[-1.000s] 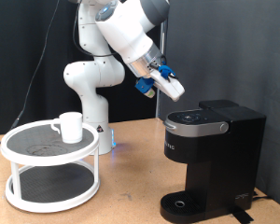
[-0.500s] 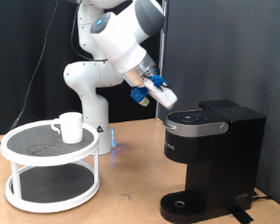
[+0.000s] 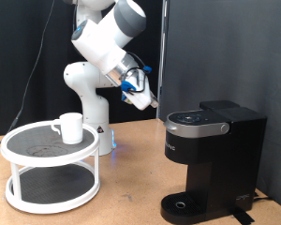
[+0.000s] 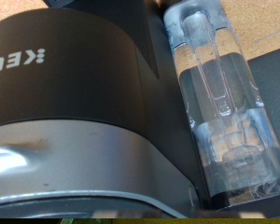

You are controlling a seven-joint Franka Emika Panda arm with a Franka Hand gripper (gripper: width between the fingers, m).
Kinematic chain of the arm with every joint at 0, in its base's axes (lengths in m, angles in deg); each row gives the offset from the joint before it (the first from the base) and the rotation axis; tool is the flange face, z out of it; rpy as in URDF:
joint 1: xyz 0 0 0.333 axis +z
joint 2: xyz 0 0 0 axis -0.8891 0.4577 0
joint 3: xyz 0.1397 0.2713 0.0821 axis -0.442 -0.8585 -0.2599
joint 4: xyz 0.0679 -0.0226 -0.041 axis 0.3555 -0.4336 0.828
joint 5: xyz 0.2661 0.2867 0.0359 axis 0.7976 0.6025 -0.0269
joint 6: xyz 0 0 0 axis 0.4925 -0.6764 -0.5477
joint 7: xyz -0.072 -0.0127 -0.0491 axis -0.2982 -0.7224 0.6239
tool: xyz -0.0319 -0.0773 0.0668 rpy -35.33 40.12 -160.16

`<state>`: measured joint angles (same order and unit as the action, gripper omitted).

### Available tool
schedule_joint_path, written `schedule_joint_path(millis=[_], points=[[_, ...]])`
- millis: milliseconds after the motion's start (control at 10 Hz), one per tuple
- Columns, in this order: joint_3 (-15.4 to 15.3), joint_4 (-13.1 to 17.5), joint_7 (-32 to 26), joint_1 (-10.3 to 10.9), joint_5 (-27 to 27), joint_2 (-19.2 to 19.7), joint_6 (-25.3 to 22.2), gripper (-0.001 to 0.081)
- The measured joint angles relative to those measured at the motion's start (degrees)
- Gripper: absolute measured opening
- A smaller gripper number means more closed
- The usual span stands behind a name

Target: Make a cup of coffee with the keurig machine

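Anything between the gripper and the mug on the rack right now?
Nothing visible. The gripper hangs in open air above the keurig machine, towards the exterior view's left of it. The mug sits alone on the white two-tier rack, with only bare air between them.

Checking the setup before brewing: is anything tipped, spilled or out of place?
Nothing stands out. The cup stands upright on the white two-tier stand, the keurig machine sits level with its lid shut, and the gripper hangs in the air beside it. No spill shows.
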<state>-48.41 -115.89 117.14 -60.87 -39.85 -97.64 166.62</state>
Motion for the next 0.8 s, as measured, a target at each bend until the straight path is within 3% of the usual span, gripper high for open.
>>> schedule_joint_path(millis=[100, 400, 800], points=[[0.01, 0.01, -0.75, 0.02, 0.01, 0.11, -0.08, 0.0], [1.76, 0.06, -0.89, -0.67, -3.86, -0.53, -7.77, 0.0], [3.74, -0.45, -0.86, -4.16, -7.4, -6.23, -10.88, 0.0]])
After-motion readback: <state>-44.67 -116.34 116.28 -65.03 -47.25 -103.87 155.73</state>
